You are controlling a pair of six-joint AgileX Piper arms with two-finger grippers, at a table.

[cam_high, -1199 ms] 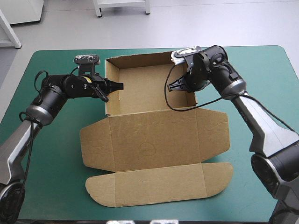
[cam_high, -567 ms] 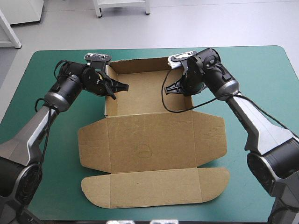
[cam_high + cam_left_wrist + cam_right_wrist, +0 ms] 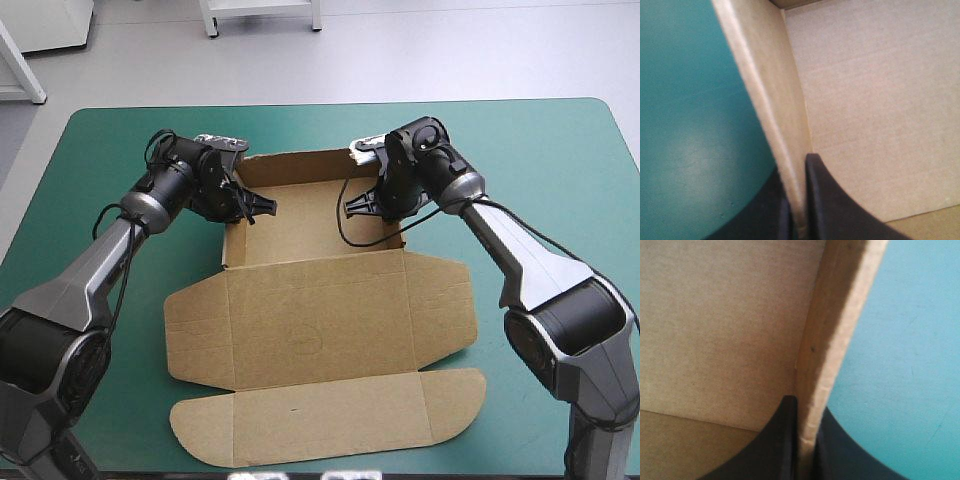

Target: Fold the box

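Left gripper (image 3: 264, 207): the black curved fingers were pressed almost together, pinching the left wall of the tray, one finger outside over the cover and one inside.
Left gripper, wrist view (image 3: 795, 167): the thin board edge stood between the two fingers, with the tray floor on one side and the cover on the other.
Left wall (image 3: 230, 238): it stood upright, running from the far corner towards the near fold.
Flat-cut brown cardboard box (image 3: 310, 320): it lay in the middle of the table. Its far part formed an open tray with raised walls. Its lid lay flat towards the near edge, ending in a long flap with rounded ends.
Far wall (image 3: 300, 160): it stood upright between the two grippers.
Right wall (image 3: 402, 238): it stood upright, gripped partway along.
Right gripper (image 3: 350, 208): the fingers were nearly closed on the right wall.
Right gripper, wrist view (image 3: 806, 405): the wall's edge passed between the fingers.
Teal-green table cover (image 3: 560, 180): it lay bare to the right of the box.
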